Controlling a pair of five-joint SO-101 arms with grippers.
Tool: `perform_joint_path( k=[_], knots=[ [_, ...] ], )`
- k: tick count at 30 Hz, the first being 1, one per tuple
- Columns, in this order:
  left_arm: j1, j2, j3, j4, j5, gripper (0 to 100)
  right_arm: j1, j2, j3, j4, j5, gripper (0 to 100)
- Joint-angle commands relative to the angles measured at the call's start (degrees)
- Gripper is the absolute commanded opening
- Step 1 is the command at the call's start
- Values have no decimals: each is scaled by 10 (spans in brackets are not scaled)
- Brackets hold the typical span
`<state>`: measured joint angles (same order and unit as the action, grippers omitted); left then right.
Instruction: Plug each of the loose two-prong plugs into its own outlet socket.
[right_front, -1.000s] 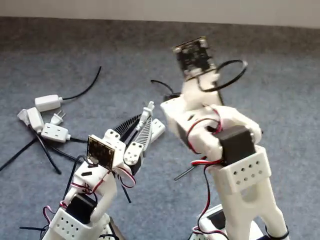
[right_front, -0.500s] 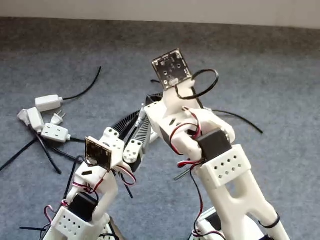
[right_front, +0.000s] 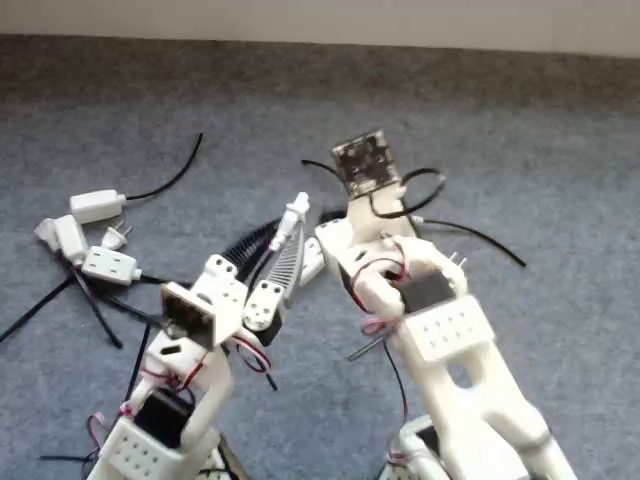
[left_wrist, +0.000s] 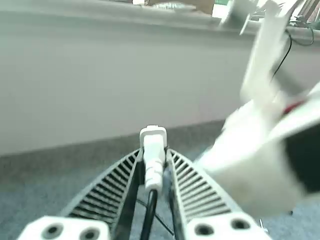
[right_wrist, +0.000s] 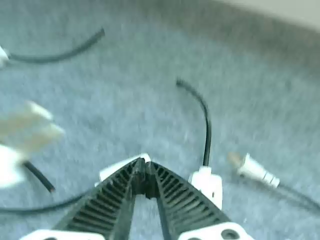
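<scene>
From above, the left gripper (right_front: 288, 238) clenched a white two-prong plug (right_front: 295, 212) clear of the grey carpet (right_front: 560, 200), likely for aligning. Spare white sockets (right_front: 110, 265) lay at its nine o'clock. In the left wrist view, black ribbed fingers (left_wrist: 120, 180) pinched the plug's body. In the right wrist view, the right gripper (right_wrist: 145, 175) was closed on nothing, near a white socket block (right_wrist: 206, 184).

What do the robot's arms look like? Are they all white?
Mostly white plastic, yes. The left arm and right arm have black motors, red and black wires, and panels dotted with round holes. The left tool and right tool have black ribbed fingers shaped like long triangles.
</scene>
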<state>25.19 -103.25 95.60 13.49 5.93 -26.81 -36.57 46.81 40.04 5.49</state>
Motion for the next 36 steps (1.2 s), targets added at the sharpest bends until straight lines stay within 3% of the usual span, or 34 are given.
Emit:
perform_joint_path(
  k=[1, 6, 17, 22, 27, 31, 36],
  knots=[
    [7, 0, -7, -13, 2, 7, 7, -10, 0, -7, 35, 7],
    [7, 0, -4, -13, 2, 7, 38, -17, -32, 16, 42, 7],
    [-10, 5, -9, -12, 4, 7, 179, -16, -212, 228, 39, 7],
    [-71, 7, -43, -10, 66, 7, 233, -17, -182, 334, 38, 7],
    [-95, 13, -71, -9, 79, 7, 278, -17, -95, 352, 38, 7],
    [-96, 104, -127, -9, 78, 7, 324, -17, -31, 347, -17, 7],
    [-102, 336, -265, 12, 79, 7, 338, -17, 22, 345, -62, 7]
  ],
)
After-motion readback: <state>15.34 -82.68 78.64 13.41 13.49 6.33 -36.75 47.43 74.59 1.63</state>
